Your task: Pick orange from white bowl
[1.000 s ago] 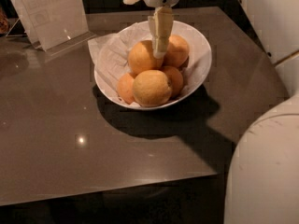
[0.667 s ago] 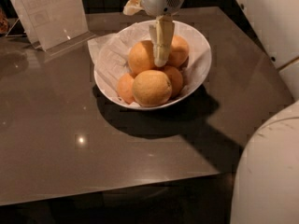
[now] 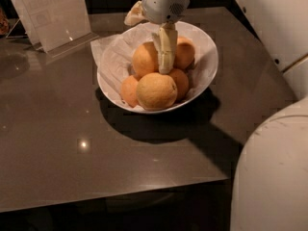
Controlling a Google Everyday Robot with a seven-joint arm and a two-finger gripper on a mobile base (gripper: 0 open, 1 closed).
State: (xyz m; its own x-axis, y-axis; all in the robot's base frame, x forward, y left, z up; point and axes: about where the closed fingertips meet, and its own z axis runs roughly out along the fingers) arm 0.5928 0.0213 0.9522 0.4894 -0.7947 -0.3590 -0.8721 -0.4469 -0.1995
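Note:
The white bowl (image 3: pixel 204 57), lined with crumpled white paper, stands at the middle back of the dark table and holds several oranges. A bright orange (image 3: pixel 144 59) lies at the top left of the pile, and a paler yellowish one (image 3: pixel 156 91) lies in front. My gripper (image 3: pixel 149 44) hangs over the bowl from above and is open. One beige finger (image 3: pixel 166 52) reaches down between the top left orange and the top right one (image 3: pixel 185 54). The other finger (image 3: pixel 134 16) shows behind the bowl's back left rim. Nothing is held.
A clear acrylic sign holder (image 3: pixel 50 16) stands at the back left of the table (image 3: pixel 72 143). The robot's white body (image 3: pixel 274 172) fills the lower right corner, and a white panel (image 3: pixel 274 18) stands at the upper right. The table's front edge runs along the bottom.
The gripper has come down a little into the bowl, so its finger sits deeper between the two top oranges. The oranges and the bowl have not moved.

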